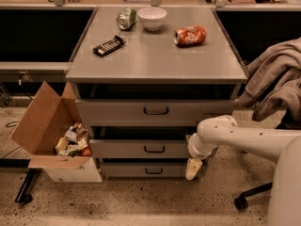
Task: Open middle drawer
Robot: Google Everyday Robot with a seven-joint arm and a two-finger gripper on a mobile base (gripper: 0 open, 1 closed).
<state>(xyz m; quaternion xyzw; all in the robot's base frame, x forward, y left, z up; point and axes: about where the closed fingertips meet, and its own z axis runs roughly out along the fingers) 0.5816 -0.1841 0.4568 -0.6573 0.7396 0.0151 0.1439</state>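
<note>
The middle drawer [122,149] is a grey metal front with a small dark loop handle [154,149] at its centre. It sits between a wider top drawer [113,111] and a narrower bottom drawer [127,170]. A dark gap shows above its front. My gripper [193,168] hangs from the white arm [244,138] at the right end of the drawer fronts. It is just below the middle drawer's right corner and well to the right of the handle, holding nothing that I can see.
On the cabinet top [155,60] lie a chocolate bar [109,45], a green can [126,19], a white bowl [152,18] and a crushed orange can [190,35]. An open cardboard box [47,126] of snacks stands at the left. A chair with draped cloth [277,81] is at the right.
</note>
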